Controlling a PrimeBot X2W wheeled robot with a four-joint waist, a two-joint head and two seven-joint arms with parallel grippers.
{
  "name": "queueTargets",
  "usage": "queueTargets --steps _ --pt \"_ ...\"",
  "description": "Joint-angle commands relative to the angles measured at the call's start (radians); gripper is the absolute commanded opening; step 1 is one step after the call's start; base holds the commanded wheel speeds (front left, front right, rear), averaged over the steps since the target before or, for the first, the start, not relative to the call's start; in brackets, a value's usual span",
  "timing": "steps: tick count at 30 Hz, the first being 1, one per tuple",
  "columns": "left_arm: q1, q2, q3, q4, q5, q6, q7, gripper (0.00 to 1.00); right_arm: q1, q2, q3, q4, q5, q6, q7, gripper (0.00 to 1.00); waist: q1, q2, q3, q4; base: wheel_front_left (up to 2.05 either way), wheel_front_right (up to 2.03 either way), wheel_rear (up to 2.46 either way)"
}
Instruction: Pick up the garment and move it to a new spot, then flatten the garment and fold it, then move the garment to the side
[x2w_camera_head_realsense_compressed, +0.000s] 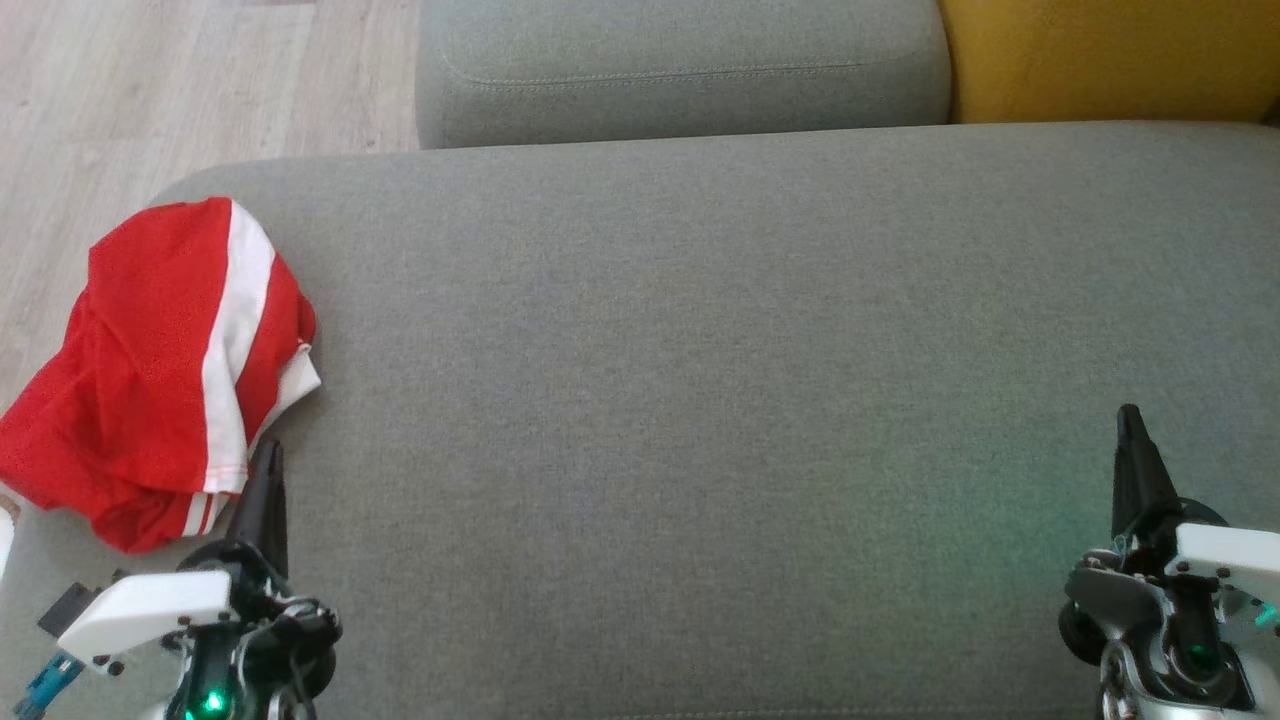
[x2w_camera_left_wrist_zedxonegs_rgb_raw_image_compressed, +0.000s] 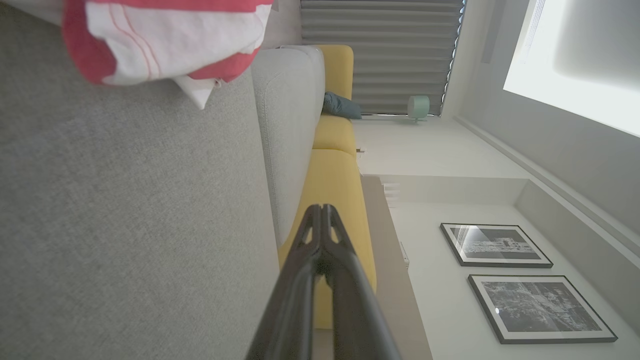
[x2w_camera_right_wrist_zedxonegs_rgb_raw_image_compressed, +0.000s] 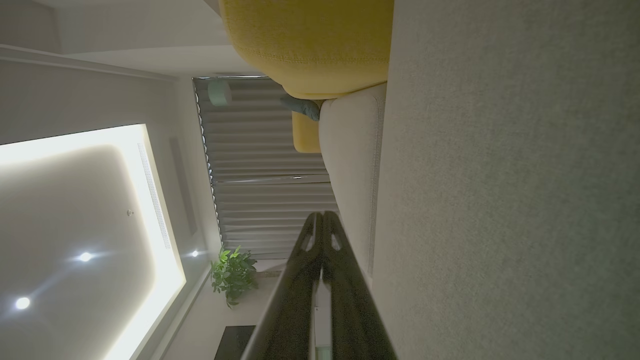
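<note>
Right, my left pincer (x2w_camera_head_realsense_compressed: 268, 452) sits low over the near-left part of the grey seat cushion (x2w_camera_head_realsense_compressed: 700, 400), its two dark fingers pressed together to a single point and pinching nothing. My right pincer (x2w_camera_head_realsense_compressed: 1130, 415) is the same, fingers pressed together and empty, over the near-right part of the cushion beside its right edge. The two are well apart, with a wide stretch of bare grey fabric between them.

Just beside the left tip lies the garment (x2w_camera_head_realsense_compressed: 150, 380), red with broad white stripes, bunched in a loose heap at the cushion's left edge. In the head view its near white hem comes right up to the tip of the left fingers, and I cannot tell whether they touch. In the left wrist view the cloth sits off to one side of the fingers, with grey fabric between. Part of the heap spills over the left edge, above the pale wooden floor (x2w_camera_head_realsense_compressed: 150, 90).

Along the far edge stands a grey back cushion (x2w_camera_head_realsense_compressed: 680, 70), and a yellow cushion (x2w_camera_head_realsense_compressed: 1110, 55) sits at the far-right corner. Past the sofa, the left wrist view takes in two framed pictures (x2w_camera_left_wrist_zedxonegs_rgb_raw_image_compressed: 495, 245) on a white wall.
</note>
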Motion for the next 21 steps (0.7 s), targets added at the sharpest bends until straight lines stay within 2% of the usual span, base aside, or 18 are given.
queueTargets --steps 1,21 --pt "-0.055 0.017 0.035 -0.038 -0.004 -0.007 0.008 0.00 -0.024 -0.005 0.021 -0.041 0.007 0.007 0.006 0.00 0.0000 0.0000 0.000 0.000 0.00 0.00 0.00" --pt "-0.055 0.017 0.035 -0.038 -0.004 -0.007 0.008 0.00 -0.024 -0.005 0.021 -0.041 0.007 0.007 0.006 0.00 0.0000 0.0000 0.000 0.000 0.00 0.00 0.00"
